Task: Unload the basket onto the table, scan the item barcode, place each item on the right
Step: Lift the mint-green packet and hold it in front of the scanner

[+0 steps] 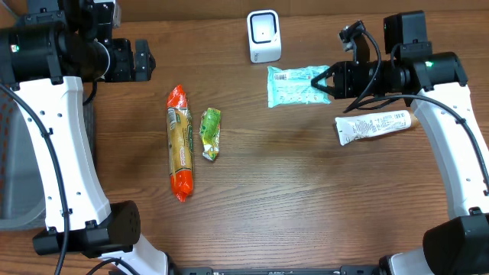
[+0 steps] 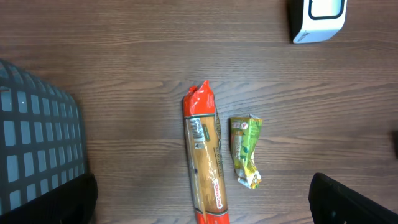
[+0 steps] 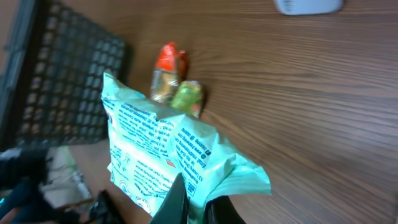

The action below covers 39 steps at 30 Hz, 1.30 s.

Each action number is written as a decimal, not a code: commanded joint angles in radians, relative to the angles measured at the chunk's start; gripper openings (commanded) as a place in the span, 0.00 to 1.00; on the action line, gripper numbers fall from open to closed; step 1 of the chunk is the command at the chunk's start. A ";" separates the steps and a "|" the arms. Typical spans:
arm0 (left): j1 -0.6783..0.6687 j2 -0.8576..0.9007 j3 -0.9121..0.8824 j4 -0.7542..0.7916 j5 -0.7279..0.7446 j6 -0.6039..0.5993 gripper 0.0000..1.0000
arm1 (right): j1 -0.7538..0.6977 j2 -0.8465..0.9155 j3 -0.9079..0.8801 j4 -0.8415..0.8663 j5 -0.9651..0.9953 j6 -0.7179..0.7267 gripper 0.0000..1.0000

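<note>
Right now the right gripper [image 1: 328, 81] is clamped on one end of the teal packet [image 1: 294, 85], held just beside the white scanner [image 1: 263, 36].
Its long axis runs across the table, free end toward the left arm. A white tube [image 1: 373, 126] lies near. The left gripper [image 1: 141, 59] hangs with its jaws wide apart. Only the right wrist view shows the packet's crimped end pinched; the left wrist view shows an orange-tipped packet [image 2: 205, 158] beside a green pouch [image 2: 246, 151].

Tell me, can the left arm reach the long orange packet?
Probably yes. The left gripper is open and empty, and nothing covers the long orange packet. The small green packet lies beside it, not touching.
</note>
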 commanded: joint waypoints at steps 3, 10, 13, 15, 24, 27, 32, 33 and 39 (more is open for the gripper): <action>0.004 -0.013 0.016 0.001 0.008 0.020 1.00 | 0.067 -0.023 0.052 0.072 0.306 0.135 0.04; 0.004 -0.013 0.016 0.001 0.008 0.020 1.00 | 0.314 -0.017 0.161 0.212 1.125 0.166 0.04; 0.004 -0.013 0.016 0.001 0.008 0.020 1.00 | 0.401 0.029 0.161 0.329 1.352 0.066 0.04; 0.004 -0.013 0.016 0.001 0.008 0.020 1.00 | 0.434 0.079 0.161 0.417 1.438 -0.029 0.04; 0.004 -0.013 0.016 0.001 0.008 0.020 1.00 | 0.432 0.351 0.161 0.842 1.474 -0.768 0.04; 0.004 -0.013 0.016 0.001 0.008 0.020 1.00 | 0.431 0.423 0.161 0.984 1.462 -0.977 0.04; 0.004 -0.013 0.016 0.001 0.008 0.020 1.00 | 0.420 0.509 0.161 1.138 1.364 -1.213 0.04; 0.004 -0.013 0.016 0.001 0.008 0.020 1.00 | 0.414 0.525 0.161 1.169 1.347 -1.242 0.04; 0.004 -0.013 0.016 0.001 0.008 0.020 1.00 | 0.370 0.599 0.161 1.283 1.262 -1.365 0.04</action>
